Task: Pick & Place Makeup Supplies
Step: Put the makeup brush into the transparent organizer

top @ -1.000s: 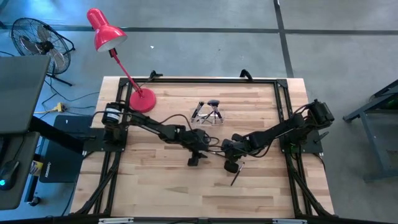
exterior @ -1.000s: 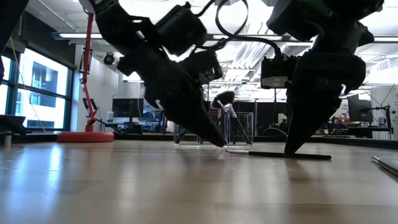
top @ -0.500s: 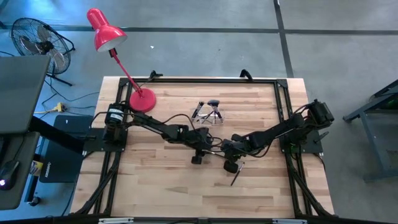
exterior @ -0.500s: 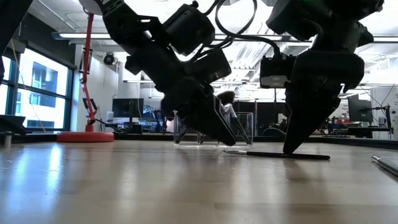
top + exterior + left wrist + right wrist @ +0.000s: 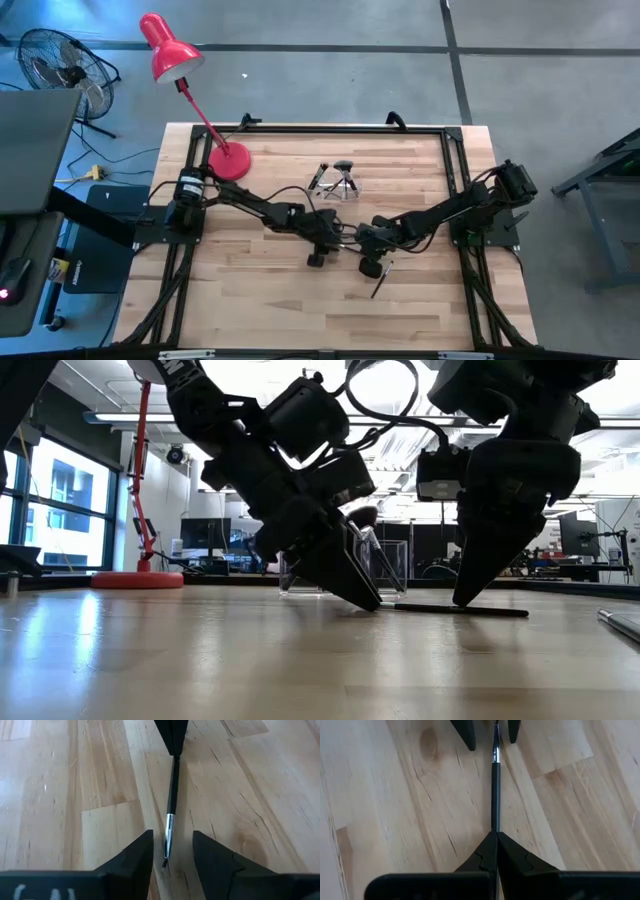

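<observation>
A thin black brush with a silvery ferrule (image 5: pixel 172 795) (image 5: pixel 495 785) lies flat on the wooden table (image 5: pixel 250 290), mid-table, between my two grippers. My right gripper (image 5: pixel 496 834) (image 5: pixel 460 600) is shut on its black handle. My left gripper (image 5: pixel 172 834) (image 5: pixel 370 600) is open and low over the table. Its fingers stand on either side of the silvery end without touching it. A second dark brush (image 5: pixel 379 283) lies on the table nearer the near edge. More brushes, one with a fluffy dark head (image 5: pixel 344 166), stand in a clear holder (image 5: pixel 340 185). My right gripper pinches the brush's black handle (image 5: pixel 495 822) between its two shut fingertips. The fingers slant down from above and from the table's right, with the handle running along the seam between them. The brush lies flat on the table (image 5: pixel 500 611), and its far end passes under the fingers.
A red desk lamp (image 5: pixel 228 160) stands at the table's far left. The clear holder sits just beyond the grippers, toward the far edge. Bare wood lies along the near edge and left half. A dark frame rail (image 5: pixel 340 128) borders the table.
My left gripper has moved toward the table's right and down, closing on the brush's silvery end until its open fingers flank it. My right gripper has stayed put on the handle.
</observation>
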